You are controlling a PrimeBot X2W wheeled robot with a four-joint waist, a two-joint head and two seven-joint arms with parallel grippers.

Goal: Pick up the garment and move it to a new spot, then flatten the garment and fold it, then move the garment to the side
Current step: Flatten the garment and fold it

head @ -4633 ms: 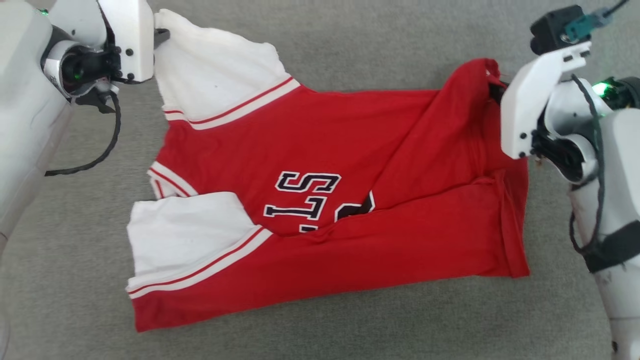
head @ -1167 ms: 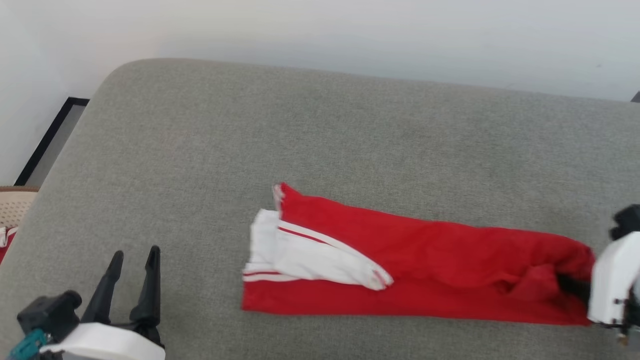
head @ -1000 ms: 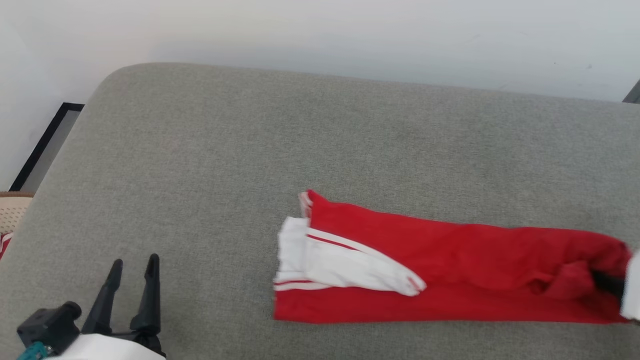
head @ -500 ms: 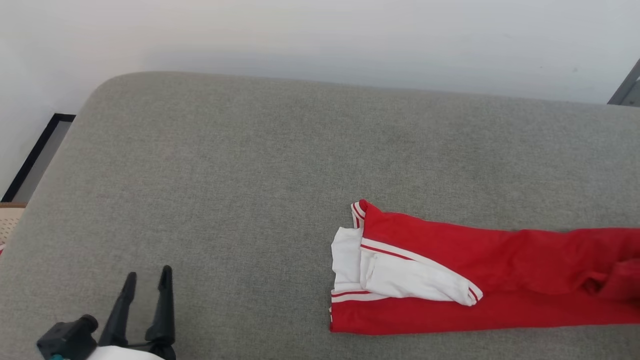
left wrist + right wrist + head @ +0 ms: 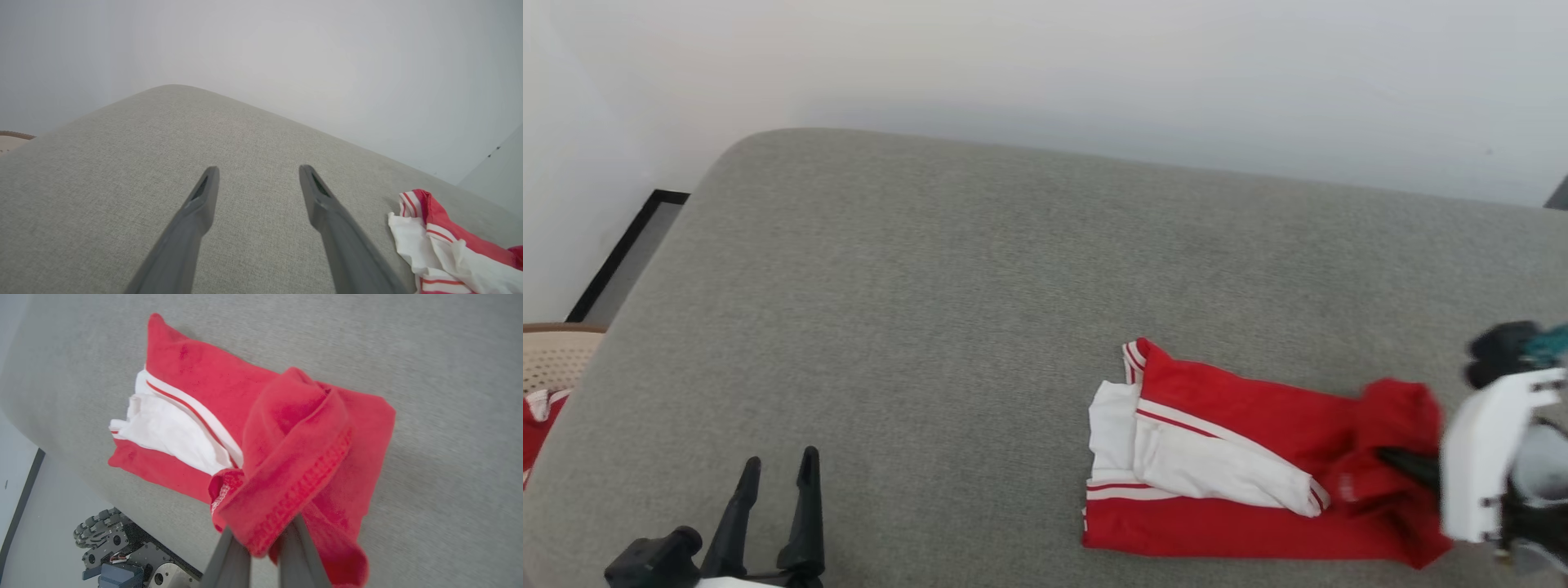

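Note:
The garment point(image 5: 1241, 416), a red T-shirt with white sleeves folded into a narrow strip, lies on the grey cushion at the lower right. My right gripper point(image 5: 1401, 461) is shut on its red hem end, which is raised and doubled back over the strip. In the right wrist view the hem point(image 5: 294, 473) drapes over the closed fingers point(image 5: 233, 555), with the white sleeve point(image 5: 171, 433) further along. My left gripper point(image 5: 778, 461) stands open and holds nothing at the lower left, well clear of the shirt. Its spread fingers point(image 5: 200, 204) point across bare cushion, with the sleeve end of the garment point(image 5: 433, 249) to their right.
The grey cushion point(image 5: 931, 286) ends at a white wall behind and a rounded corner at the left. A beige perforated basket point(image 5: 556, 355) holding red cloth sits beyond the left edge. The robot's wheeled base point(image 5: 118, 547) shows below the cushion's near edge.
My right gripper has carried the hem end leftward and upward over the strip, so the garment now looks shorter. The head camera has shifted. My left gripper stays open.

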